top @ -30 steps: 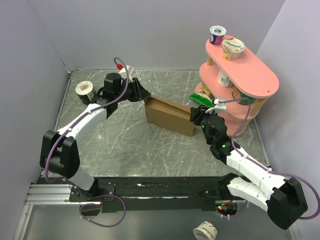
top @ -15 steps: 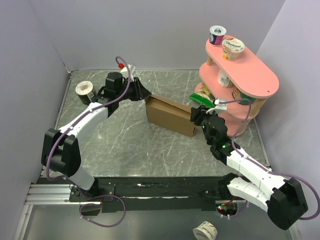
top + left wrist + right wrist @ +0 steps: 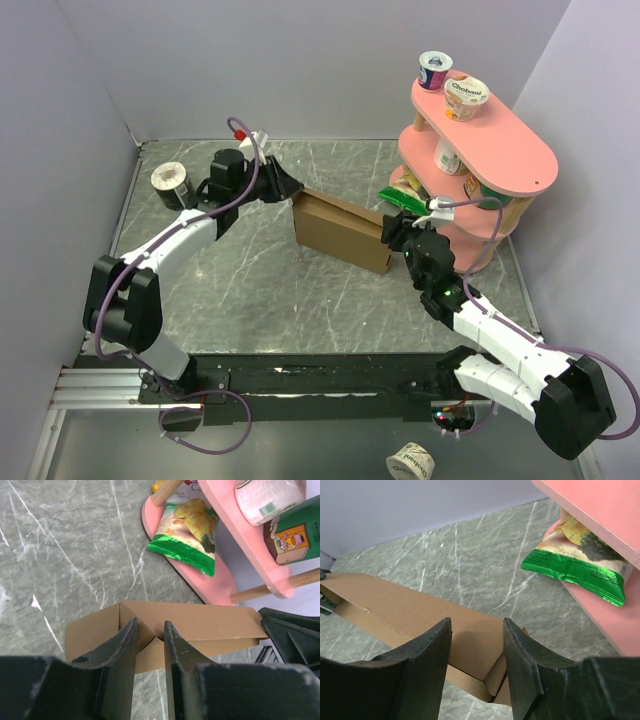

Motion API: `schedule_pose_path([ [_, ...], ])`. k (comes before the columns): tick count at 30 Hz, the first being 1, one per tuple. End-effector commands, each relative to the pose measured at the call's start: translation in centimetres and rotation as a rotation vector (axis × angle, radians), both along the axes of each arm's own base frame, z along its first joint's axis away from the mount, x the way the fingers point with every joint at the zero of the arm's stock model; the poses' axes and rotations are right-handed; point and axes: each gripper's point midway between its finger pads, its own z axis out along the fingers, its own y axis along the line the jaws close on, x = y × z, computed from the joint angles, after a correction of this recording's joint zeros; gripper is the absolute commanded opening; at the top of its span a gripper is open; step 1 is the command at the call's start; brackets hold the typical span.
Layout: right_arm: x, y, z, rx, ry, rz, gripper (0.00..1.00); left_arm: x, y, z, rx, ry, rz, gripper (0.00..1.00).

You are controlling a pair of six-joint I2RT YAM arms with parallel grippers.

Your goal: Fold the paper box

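Note:
The paper box [image 3: 340, 232] is a brown cardboard box lying mid-table, its flaps mostly folded in. My left gripper [image 3: 291, 189] is at its left end. In the left wrist view the left gripper [image 3: 150, 625] has its jaws only narrowly parted, and the box's [image 3: 200, 620] end corner and a curved flap edge show between the tips. My right gripper [image 3: 389, 232] is at the box's right end. In the right wrist view the right gripper [image 3: 476, 622] is open, its fingers either side of the box's [image 3: 410, 605] end corner, where a flap stands ajar.
A pink three-tier rack [image 3: 520, 160] stands at the back right, close behind the right gripper, with yogurt cups [image 3: 465, 97] on top and a green chip bag [image 3: 402, 197] on its lower tier. A cup [image 3: 170, 181] sits at the back left. Grey walls enclose the table.
My left gripper has edged slightly right, and the box's left end has shifted a little right with it. The right arm has not moved.

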Motion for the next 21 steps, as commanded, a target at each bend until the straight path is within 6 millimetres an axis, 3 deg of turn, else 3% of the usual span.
schedule_pose_path([
  [1,-3.2,-1.8,-9.3,-0.203,0.288,0.013,0.52,-5.4,-1.5,-8.8,0.062,0.332,-0.108,0.22],
  [15,-3.9,-2.1,-10.4,-0.191,0.318,0.008,0.52,-6.1,0.3,-11.7,0.198,0.339,-0.053,0.13],
  [17,-4.2,-2.1,-10.2,-0.189,0.332,0.015,0.58,-6.0,0.6,-11.5,0.232,0.322,-0.049,0.13],
  [19,-4.1,-1.2,-8.0,-0.164,0.304,0.063,0.66,-5.4,1.1,-11.2,0.263,0.300,-0.029,0.13],
  [21,-4.6,-1.4,-7.4,-0.170,0.342,0.080,0.71,-5.4,1.5,-11.7,0.299,0.297,-0.025,0.13],
])
